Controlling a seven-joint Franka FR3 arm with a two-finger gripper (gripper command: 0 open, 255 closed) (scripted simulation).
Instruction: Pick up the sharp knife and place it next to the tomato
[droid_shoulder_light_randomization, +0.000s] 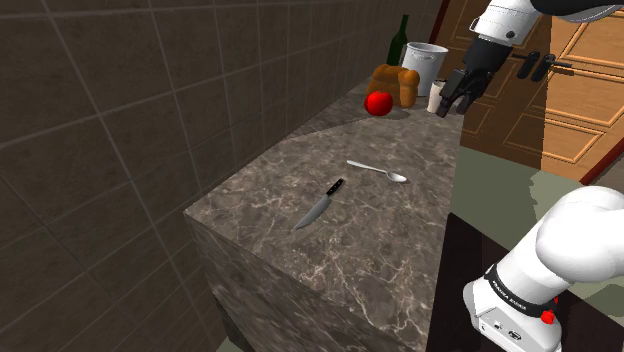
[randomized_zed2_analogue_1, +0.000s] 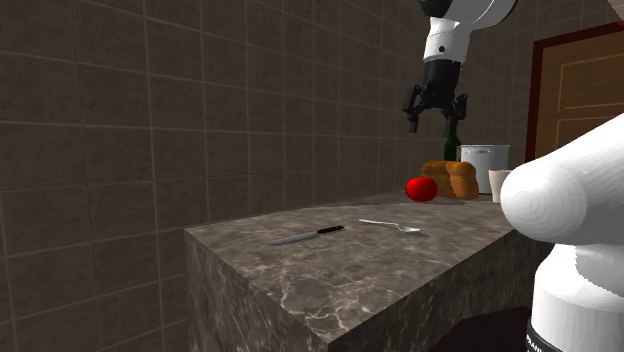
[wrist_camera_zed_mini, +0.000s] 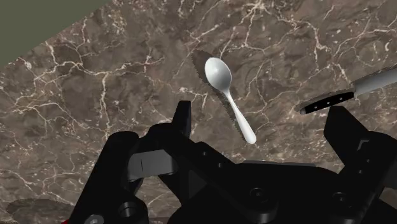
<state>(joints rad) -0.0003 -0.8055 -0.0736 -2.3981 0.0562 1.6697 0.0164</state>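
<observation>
The knife (droid_shoulder_light_randomization: 320, 203) has a black handle and a steel blade and lies flat in the middle of the dark marble counter (droid_shoulder_light_randomization: 300, 270). Beside it lies a silver spoon (droid_shoulder_light_randomization: 378, 172). The red tomato (droid_shoulder_light_randomization: 378, 102) sits at the counter's far end. My gripper (droid_shoulder_light_randomization: 455, 100) hangs open and empty high above the counter, beyond the spoon. In the second exterior view the gripper (randomized_zed2_analogue_1: 435, 118) is well above the tomato (randomized_zed2_analogue_1: 421, 187) and the knife (randomized_zed2_analogue_1: 305, 236). In the wrist view the spoon (wrist_camera_zed_mini: 228, 98) lies between my fingers (wrist_camera_zed_mini: 181, 121), far below them, and the knife (wrist_camera_zed_mini: 327, 102) lies off to one side.
Behind the tomato stand a loaf of bread (droid_shoulder_light_randomization: 397, 84), a green bottle (droid_shoulder_light_randomization: 403, 40), a white pot (droid_shoulder_light_randomization: 425, 65) and a small cup (droid_shoulder_light_randomization: 435, 98). A tiled wall (droid_shoulder_light_randomization: 100, 120) runs along the counter's left side. A wooden door (droid_shoulder_light_randomization: 570, 110) stands at the right.
</observation>
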